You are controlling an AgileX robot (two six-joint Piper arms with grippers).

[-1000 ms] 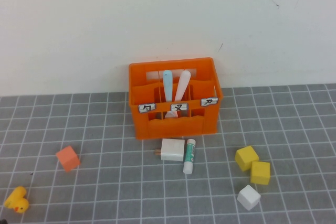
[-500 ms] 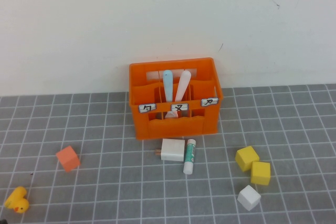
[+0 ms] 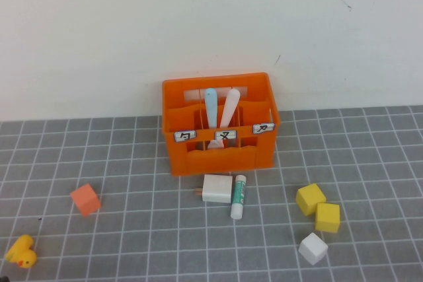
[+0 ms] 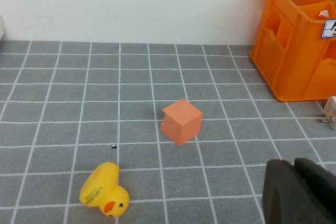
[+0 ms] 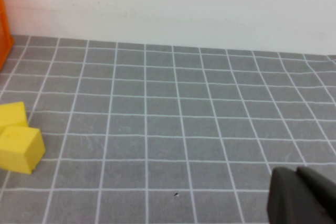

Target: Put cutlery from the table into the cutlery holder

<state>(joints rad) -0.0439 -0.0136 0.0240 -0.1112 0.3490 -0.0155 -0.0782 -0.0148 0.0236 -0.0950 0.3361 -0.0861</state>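
Note:
The orange cutlery holder stands at the back middle of the grey tiled table. The light blue fork and the pale pink utensil stand upright in its middle compartment. The holder's end also shows in the left wrist view. Neither gripper shows in the high view. My left gripper is shut and empty above the table near the front left. My right gripper is shut and empty above bare tiles at the right.
A white block and a white-and-green tube lie in front of the holder. An orange cube and a yellow duck sit at the left. Two yellow cubes and a white cube sit at the right.

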